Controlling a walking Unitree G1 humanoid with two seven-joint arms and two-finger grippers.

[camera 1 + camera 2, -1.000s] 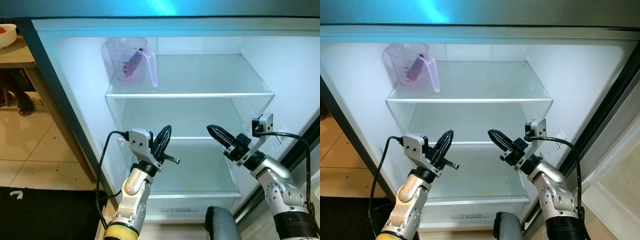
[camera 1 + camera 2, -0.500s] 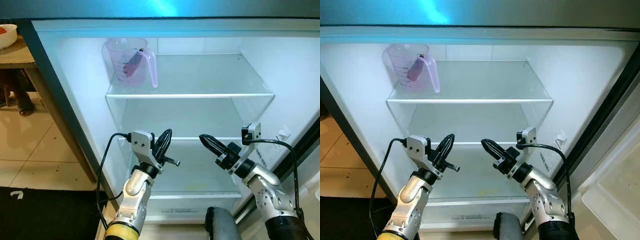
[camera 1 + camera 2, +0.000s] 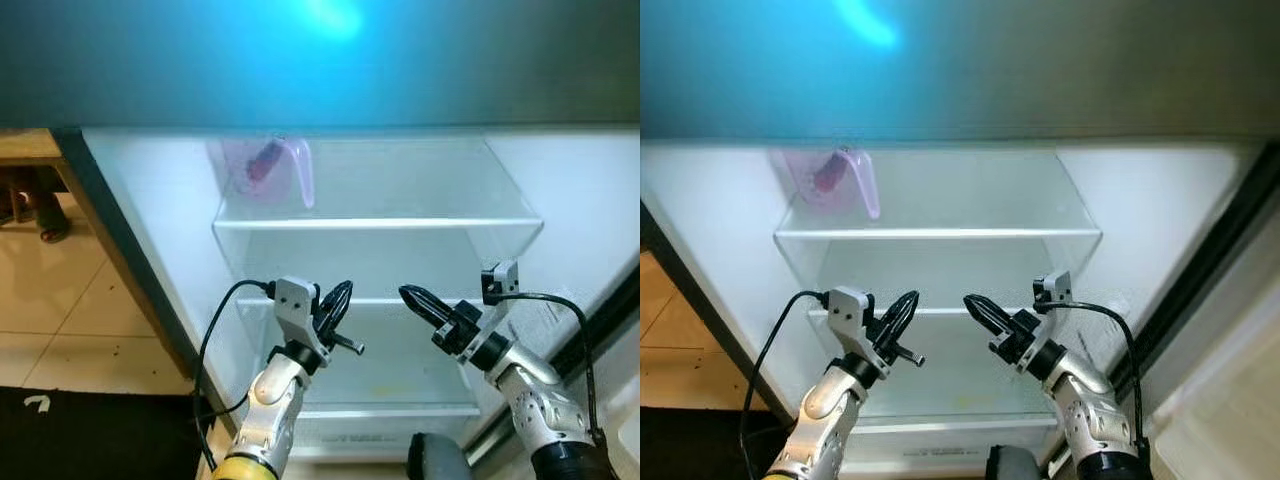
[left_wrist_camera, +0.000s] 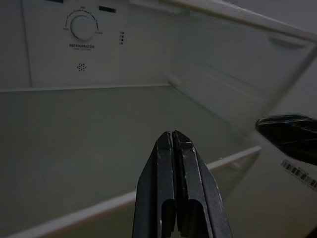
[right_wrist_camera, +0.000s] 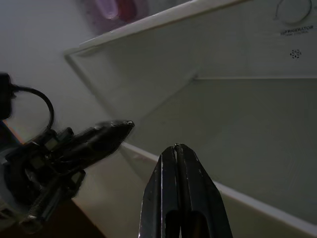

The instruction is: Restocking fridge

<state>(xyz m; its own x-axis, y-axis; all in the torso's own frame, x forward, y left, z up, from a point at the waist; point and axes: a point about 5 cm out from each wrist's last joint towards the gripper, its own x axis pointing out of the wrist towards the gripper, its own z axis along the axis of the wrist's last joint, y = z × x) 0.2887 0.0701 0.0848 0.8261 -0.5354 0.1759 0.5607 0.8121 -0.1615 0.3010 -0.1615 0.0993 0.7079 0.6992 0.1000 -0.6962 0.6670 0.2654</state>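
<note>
You face the open fridge, its interior lit white across the middle of the frame and a dark band with a blue glare along the top. A pale pink jug stands at the upper left of the frame, on the left end of the top glass shelf; something reddish sits inside it, too blurred to name. A second shelf lies lower, at mid-frame.

Your left gripper is held up at lower centre-left, in front of the second shelf, its two black fingers pressed together with nothing between them, as the left wrist view confirms. Your right gripper is at lower centre-right, pointing toward the left one; its fingers are likewise together and empty. The two grippers are near each other but apart.

A tiled floor and a table edge show at the far left.
</note>
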